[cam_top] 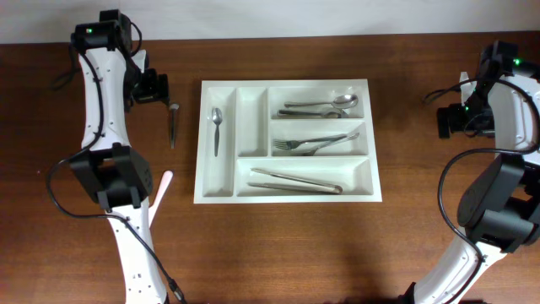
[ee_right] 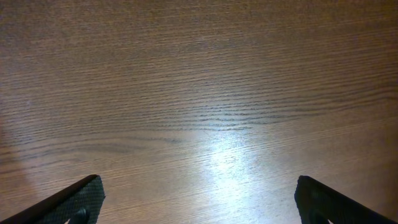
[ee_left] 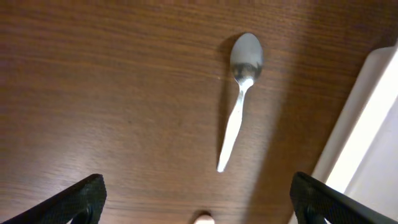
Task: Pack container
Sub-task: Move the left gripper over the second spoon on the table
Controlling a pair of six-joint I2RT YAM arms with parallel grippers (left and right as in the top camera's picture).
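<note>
Left gripper (ee_left: 196, 186): fingers spread wide with nothing between them. It hovers over the far-left part of the worktop.

Pale pink stick-shaped item (cam_top: 162, 187): lies loose toward the near-left side, beside the left arm. Kind cannot be told.

Loose spoon (ee_left: 239, 93): flat on the wood, between the left gripper and the tray, apart from both. Its handle runs roughly parallel to the tray's left wall and its bowl points to the far edge.

Container (cam_top: 287, 196): white five-compartment tray at the worktop's centre.
- Leftmost narrow slot: one small spoon (cam_top: 217, 128).
- Second narrow slot: looks bare.
- Far long slot: spoons (cam_top: 322, 105).
- Middle long slot: forks (cam_top: 310, 143).
- Near long slot: long utensils (cam_top: 295, 180).

Right gripper (ee_right: 198, 186): fingers released and wide apart over bare wood near the far-right edge, well away from the tray.

Step in hand, as judged: collecting the loose spoon.

Handling notes:
- The spoon sits right of the gap's centre, so shift toward the tray first.
- The fingers already stand either side of the handle's line, so little wrist turn seems needed.
- Close on mid-handle, not the bowl.
- The metal lies flush, so the fingertips must come right down to the wood or they may slip.
- Lift clear of the tray wall, then lay the spoon beside its like.
</note>
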